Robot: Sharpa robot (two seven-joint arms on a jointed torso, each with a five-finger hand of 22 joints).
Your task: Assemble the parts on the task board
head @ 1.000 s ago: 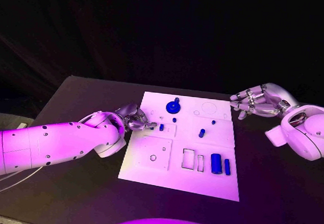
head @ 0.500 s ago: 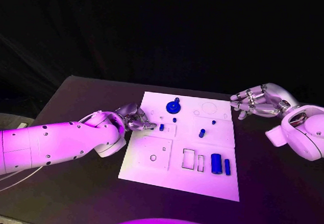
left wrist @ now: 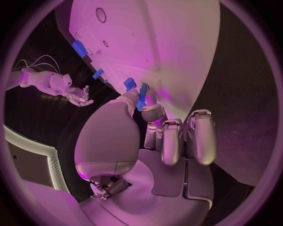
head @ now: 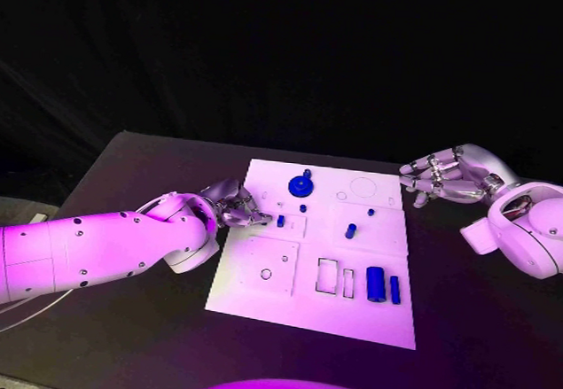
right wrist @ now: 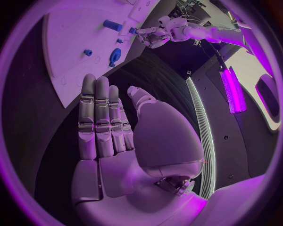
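My left hand (head: 234,205) is at the left edge of the white task board (head: 269,300), and my right hand (head: 439,179) waits off its upper right corner.

My left fingers (left wrist: 171,141) curl in, with a small blue part (left wrist: 142,96) right at the tips; I cannot tell if I hold it. My right fingers (right wrist: 99,117) are straight and close together, holding nothing. A blue round disc (head: 301,187) sits near the board's top, and a blue cylinder (head: 376,284) lies lower right.
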